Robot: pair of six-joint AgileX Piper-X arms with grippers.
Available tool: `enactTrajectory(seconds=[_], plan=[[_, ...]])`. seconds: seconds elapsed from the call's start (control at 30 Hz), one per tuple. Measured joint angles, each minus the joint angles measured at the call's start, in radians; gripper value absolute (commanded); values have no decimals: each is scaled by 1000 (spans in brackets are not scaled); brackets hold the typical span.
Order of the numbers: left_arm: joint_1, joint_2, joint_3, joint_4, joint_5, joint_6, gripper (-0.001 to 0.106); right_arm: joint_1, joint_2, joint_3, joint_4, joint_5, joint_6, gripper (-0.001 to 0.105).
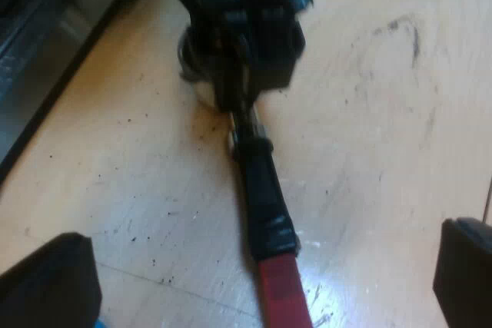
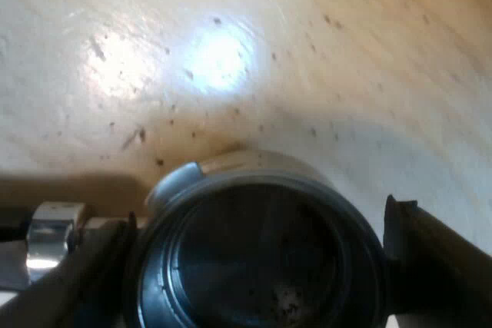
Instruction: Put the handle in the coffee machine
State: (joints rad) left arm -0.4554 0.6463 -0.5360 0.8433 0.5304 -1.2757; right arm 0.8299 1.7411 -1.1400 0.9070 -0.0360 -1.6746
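lying flat on the wooden worktop (image 1: 384, 113), the holder (image 1: 265, 197) looks solid, stiff all through and heavy at its metal basket (image 2: 231, 168), with a smooth dark handle ending in red. the right pincer (image 2: 254, 259) is closed against the basket's sides. the left pincer (image 1: 257, 278) stands wide, one finger either side of the red end, touching nothing. i'd take it by the handle, expecting the basket end to droop. the red tip is cut off, and a grey edge (image 1: 31, 44) beside the worktop is too dim to name.
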Motion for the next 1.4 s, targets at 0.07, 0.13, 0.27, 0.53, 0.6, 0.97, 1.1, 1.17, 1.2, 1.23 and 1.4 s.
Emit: enactTrajectory(seconds=[0.07,0.13,0.27,0.53,0.6,0.97,1.1,1.17,1.2,1.23,1.4], plan=[[0,0,4,16,0,46,89,0,-49,0,24,-2,88,0],[0,0,9,19,0,58,89,0,-75,0,33,-6,120,0],[0,9,8,20,0,64,89,0,-144,0,83,-20,168,0],[0,147,8,15,-3,126,89,0,-222,0,110,-54,219,0],[0,157,8,14,-3,127,89,0,-230,0,118,-54,232,0],[-7,266,8,-49,-30,146,86,54,-238,0,127,-52,262,0],[-33,295,8,-51,-28,164,86,64,-238,0,110,-62,295,0],[-35,305,8,-51,-28,176,86,64,-238,0,92,-60,305,0],[-35,308,8,-51,-28,176,86,64,-238,0,89,-60,305,0],[-35,319,7,-51,-35,179,86,64,-238,0,84,-57,307,0],[-35,323,7,-53,-49,187,85,64,-238,0,81,-57,307,0]])
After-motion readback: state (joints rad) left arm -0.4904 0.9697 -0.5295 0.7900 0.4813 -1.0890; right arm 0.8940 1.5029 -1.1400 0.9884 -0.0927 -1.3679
